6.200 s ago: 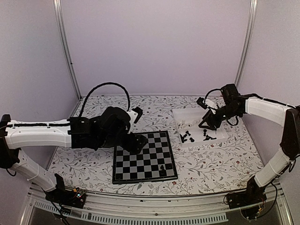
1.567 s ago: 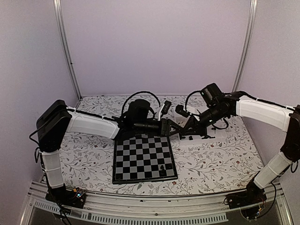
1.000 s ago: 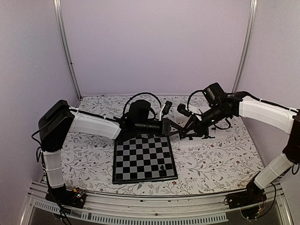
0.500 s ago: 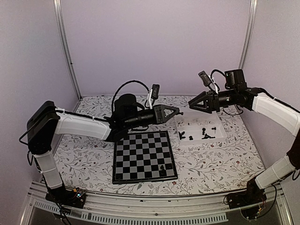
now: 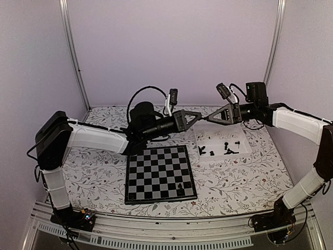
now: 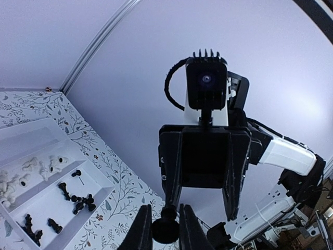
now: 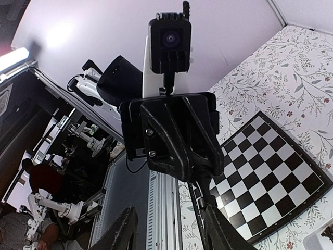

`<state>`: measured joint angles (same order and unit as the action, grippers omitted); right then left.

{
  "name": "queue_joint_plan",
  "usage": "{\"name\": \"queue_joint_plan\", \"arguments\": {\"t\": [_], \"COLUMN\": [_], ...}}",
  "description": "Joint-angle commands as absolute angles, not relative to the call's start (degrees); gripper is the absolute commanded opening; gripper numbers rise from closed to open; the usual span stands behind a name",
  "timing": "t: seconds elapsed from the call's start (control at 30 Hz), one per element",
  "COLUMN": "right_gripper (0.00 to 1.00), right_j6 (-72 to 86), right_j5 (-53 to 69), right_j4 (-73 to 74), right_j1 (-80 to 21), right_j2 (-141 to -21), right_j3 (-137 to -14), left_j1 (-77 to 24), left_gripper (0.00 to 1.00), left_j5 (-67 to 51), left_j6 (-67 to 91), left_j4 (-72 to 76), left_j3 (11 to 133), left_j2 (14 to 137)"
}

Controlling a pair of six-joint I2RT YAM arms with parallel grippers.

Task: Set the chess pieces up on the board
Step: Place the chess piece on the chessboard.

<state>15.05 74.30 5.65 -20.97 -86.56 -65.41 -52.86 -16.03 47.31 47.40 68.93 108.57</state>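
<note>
Left wrist view looks straight along the left gripper [image 6: 164, 216], whose fingers are pinched together on a small black chess piece [image 6: 165, 232], apparently seen base-on as a dark disc. Facing it nose to nose is the right gripper [image 7: 167, 224]; its own camera shows its fingers spread apart with nothing between them. Both tools hang high above the table with their tips just beside each other, roughly over the left end of the white tray [image 5: 244, 139]. I read this as a mid-air hand-over. The tray sits on the right arm's side and the board [image 5: 160, 174] in front of the left arm, so passing a piece across spares either arm a long reach. Which way the piece is travelling the pictures do not settle, though the grip lies with the left. The board lies flat and roughly square to the near edge. It is almost bare, with one dark piece [image 5: 179, 186] close to its near-right corner. The other black pieces [image 5: 229, 151] lie tumbled in the tray, with white ones [image 6: 36, 167] beside them in what looks like a neighbouring compartment. Underneath is a white cloth [image 5: 93, 172] printed with grey vines and small red flowers, lying smooth. Pale lilac panels close the cell on three sides, framed by aluminium uprights [image 5: 70, 52], and a metal rail [image 5: 156, 235] runs along the front where the arms are bolted.
</note>
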Motion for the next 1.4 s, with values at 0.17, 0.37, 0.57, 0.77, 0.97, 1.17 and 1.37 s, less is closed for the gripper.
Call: {"name": "queue_joint_plan", "arguments": {"t": [0.17, 0.37, 0.57, 0.77, 0.97, 1.17, 1.37], "right_gripper": [0.41, 0.40, 0.50, 0.50, 0.42, 0.33, 0.31], "right_j6": [17.84, 13.99, 12.01, 11.80, 13.43, 14.62, 15.19], "right_j5": [74.46, 69.06, 66.14, 67.07, 69.73, 71.59, 73.27], "right_j4": [2.50, 6.47, 8.47, 8.55, 6.54, 4.91, 3.54], "right_j1": [-21.44, -21.18, -21.18, -21.13, -21.24, -21.20, -21.21], "right_j2": [-87.45, -85.97, -85.95, -86.37, -88.42, -88.96, -88.78], "right_j3": [-64.31, -65.00, -65.17, -65.93, -66.39, -66.42, -66.20], "left_j1": [-53.51, -53.81, -54.06, -54.32, -54.49, -54.58, -54.58], "left_gripper": [0.09, 0.08, 0.08, 0.08, 0.08, 0.08, 0.07], "left_j5": [-15.72, -12.31, -12.32, -13.37, -14.79, -15.18, -15.38], "left_j6": [47.24, 45.45, 45.57, 45.91, 46.45, 46.57, 46.71], "left_j4": [48.57, 47.01, 47.11, 46.68, 46.47, 46.04, 46.13], "left_j3": [70.39, 68.62, 69.08, 70.64, 72.26, 72.69, 72.77], "left_j2": [109.27, 106.95, 107.34, 108.55, 109.98, 110.47, 110.82]}}
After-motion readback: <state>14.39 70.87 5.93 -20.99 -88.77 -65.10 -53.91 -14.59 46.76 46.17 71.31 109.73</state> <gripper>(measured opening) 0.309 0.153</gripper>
